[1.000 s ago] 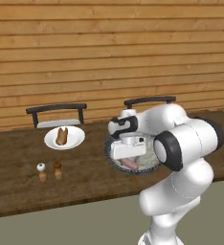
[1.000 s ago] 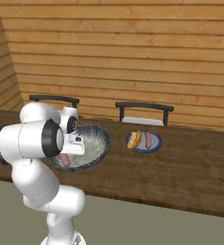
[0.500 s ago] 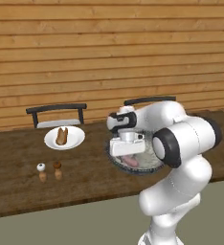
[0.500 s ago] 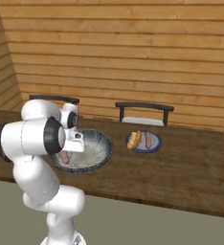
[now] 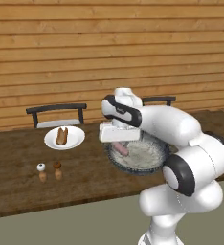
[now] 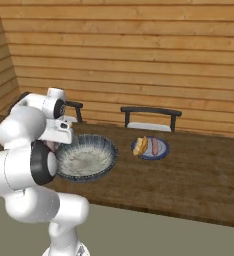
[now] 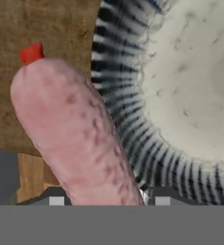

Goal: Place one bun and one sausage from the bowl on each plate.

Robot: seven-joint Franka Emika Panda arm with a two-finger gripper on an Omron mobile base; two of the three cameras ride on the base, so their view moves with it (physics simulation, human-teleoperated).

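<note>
Clearance and obstructions, tabletop [image 5: 18, 158]

Bare wood lay open between the white plate [image 5: 75, 139] and the bowl [image 5: 150, 155]. Salt and pepper shakers [image 5: 49, 171] stood near the front edge, below the white plate. Two chair backs [image 5: 56, 108] rose behind the far edge. The blue-grey plate [image 6: 161, 150] sat just beside the bowl, with open wood beyond it.

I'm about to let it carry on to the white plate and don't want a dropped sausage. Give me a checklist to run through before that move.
1. Sausage between the fingers of the gripper: ok, it fills the hand view.
2. Sausage clear of the bowl rim: ok, it hangs above the rim.
3. Grip firmness: cannot tell.
4. White plate has room: ok, it holds a bun alone.
5. Blue-grey plate already served: ok, bun and sausage on it.
6. Path past the shakers: ok, they stand nearer the table edge.
</note>
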